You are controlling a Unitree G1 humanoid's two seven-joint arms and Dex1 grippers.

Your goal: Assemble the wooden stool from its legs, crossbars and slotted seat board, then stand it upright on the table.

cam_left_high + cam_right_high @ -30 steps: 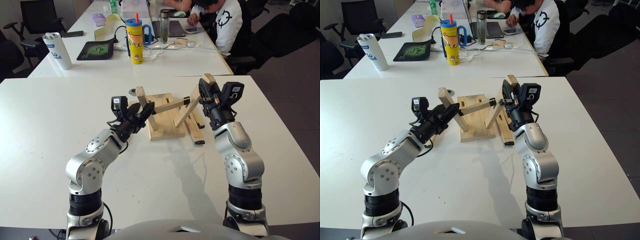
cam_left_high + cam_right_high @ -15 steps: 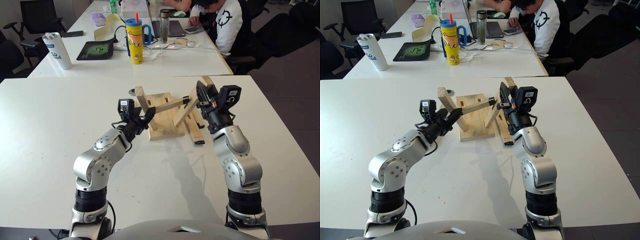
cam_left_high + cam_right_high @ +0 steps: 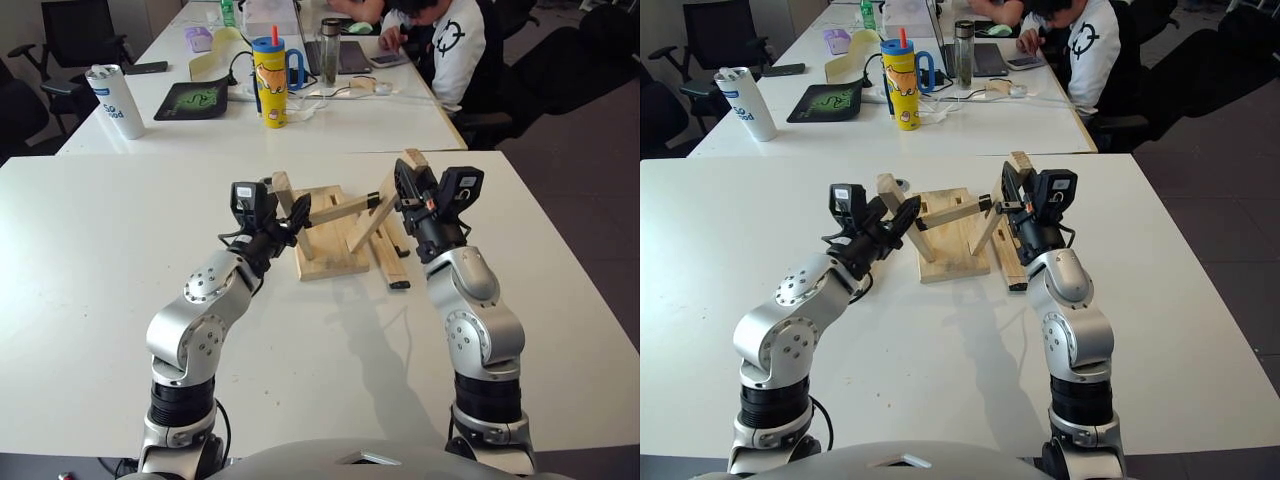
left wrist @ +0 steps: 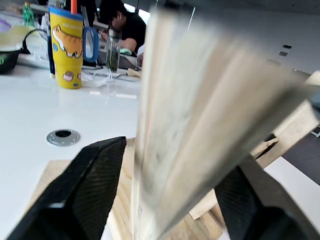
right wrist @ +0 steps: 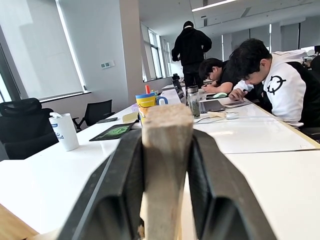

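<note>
The slotted seat board [image 3: 330, 248] lies flat on the white table. A wooden leg [image 3: 284, 195] stands tilted at its left edge, and a crossbar [image 3: 340, 210] runs from it to a second leg [image 3: 372, 222] on the right. My left gripper [image 3: 284, 222] is open with its fingers [image 4: 92, 187] on either side of the left leg [image 4: 185, 125]. At the right leg's upper end my right gripper [image 3: 405, 190] is shut on the wood [image 5: 166, 135], one finger [image 5: 122, 190] pressed to each side.
More loose wooden pieces [image 3: 392, 262] lie on the table right of the board. A cable grommet [image 3: 264, 184] sits just behind the left leg. The far table holds a yellow cup [image 3: 268, 82], a white tumbler [image 3: 115, 100], a black mat [image 3: 190, 98] and laptops, with people seated there.
My left gripper has moved only slightly, and its fingers are around the left leg. The right gripper and its leg have hardly shifted.
</note>
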